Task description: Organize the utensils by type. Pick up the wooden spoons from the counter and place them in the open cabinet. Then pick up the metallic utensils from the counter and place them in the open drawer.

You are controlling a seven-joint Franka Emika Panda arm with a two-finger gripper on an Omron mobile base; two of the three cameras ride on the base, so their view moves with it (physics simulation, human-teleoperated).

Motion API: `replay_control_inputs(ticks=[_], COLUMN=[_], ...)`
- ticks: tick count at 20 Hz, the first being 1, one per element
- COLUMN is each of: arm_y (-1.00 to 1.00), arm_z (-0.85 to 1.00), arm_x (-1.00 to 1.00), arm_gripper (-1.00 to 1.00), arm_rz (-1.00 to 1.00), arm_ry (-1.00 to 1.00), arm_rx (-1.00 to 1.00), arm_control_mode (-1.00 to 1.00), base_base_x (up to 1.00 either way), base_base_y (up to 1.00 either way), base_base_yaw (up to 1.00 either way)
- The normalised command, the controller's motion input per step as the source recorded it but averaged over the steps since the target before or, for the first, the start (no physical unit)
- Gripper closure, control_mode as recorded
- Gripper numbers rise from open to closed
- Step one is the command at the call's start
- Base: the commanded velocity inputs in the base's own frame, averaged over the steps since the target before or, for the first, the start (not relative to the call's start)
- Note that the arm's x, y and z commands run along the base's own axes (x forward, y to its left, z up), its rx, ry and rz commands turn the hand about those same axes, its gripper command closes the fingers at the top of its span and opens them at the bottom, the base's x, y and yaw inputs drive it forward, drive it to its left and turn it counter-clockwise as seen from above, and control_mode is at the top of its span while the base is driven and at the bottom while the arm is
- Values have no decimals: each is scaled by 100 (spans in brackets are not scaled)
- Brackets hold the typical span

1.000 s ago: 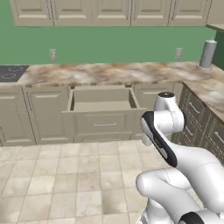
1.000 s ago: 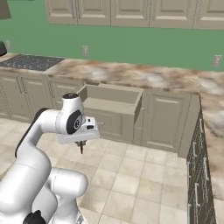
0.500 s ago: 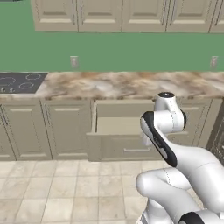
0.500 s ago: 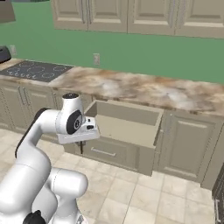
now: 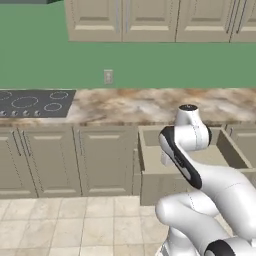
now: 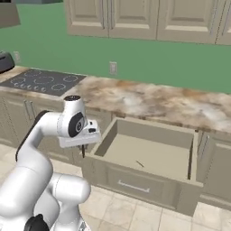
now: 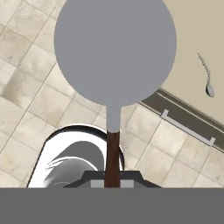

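Hand view puts the round-headed utensil (image 7: pixel 115 52) right in front of me: its thin dark handle rises from between my fingertips at the bottom centre and its flat grey disc covers the upper middle of the frame, so my jaws are clamped on that handle. Past it, in the right half, lie the front rail and handle of the open drawer (image 7: pixel 186 127), and on its tan floor at the upper right rests the grey metal spoon (image 7: pixel 207 81), already put away as I judge it.

That leaves this one metallic piece to carry over the drawer and let go. No wooden spoons are to be seen on the counter (image 6: pixel 149 101), and the open cabinet lies outside these frames, so I cannot confirm that half of the job.

The right base view shows my gripper (image 6: pixel 83 152) at centre left, hanging just outside the drawer's left wall, with the spoon a faint sliver on the floor inside. In the left base view my own arm covers much of the drawer at centre right, and the cooktop (image 5: pixel 32 102) sits at far left
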Motion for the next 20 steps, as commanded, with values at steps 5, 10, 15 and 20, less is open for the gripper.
replay_control_inputs(ticks=[5, 10, 15, 20], arm_y=[0, 0, 0, 0], arm_z=[0, 0, 0, 0], arm_x=[0, 0, 0, 0], arm_gripper=[100, 100, 100, 100], arm_rz=[0, 0, 0, 0], arm_ry=[0, 0, 0, 0], arm_rx=[0, 0, 0, 0], arm_control_mode=[100, 100, 100, 100], base_base_x=[12, 21, 38, 38], base_base_y=[81, 76, 58, 55], base_base_yaw=[-39, -42, -60, -64])
